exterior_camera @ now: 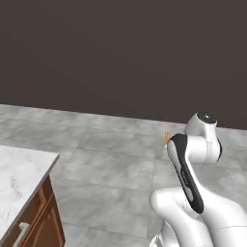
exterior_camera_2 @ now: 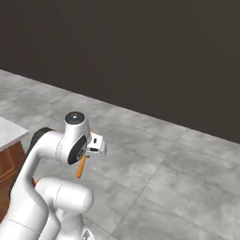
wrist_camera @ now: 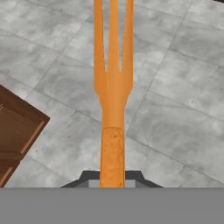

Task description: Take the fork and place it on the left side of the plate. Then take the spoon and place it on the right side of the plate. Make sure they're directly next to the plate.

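Arm (exterior_camera: 193,183) posture in the left base view: the white arm rose from the lower right, folded back on itself, with the wrist joint uppermost. A small orange tip of the fork (exterior_camera: 167,138) projected just left of the dark forearm cover. The marble-topped bench (exterior_camera: 21,181) with brown cabinet fronts occupied the lower left, well apart from the arm, above a grey tiled floor (exterior_camera: 111,164).

Right base view: the arm rose from the lower left, elbow bent, wrist turned toward the right. The hand (exterior_camera_2: 89,150) sat beside the wrist joint, and the fork's orange shaft hung slanting downward below it, over the floor.

Hand view: the hand (wrist_camera: 112,175) was narrowed onto the fork handle, gripping it between the two dark tips. The tines pointed toward the top edge. A brown cabinet corner (wrist_camera: 17,131) lay at the left.
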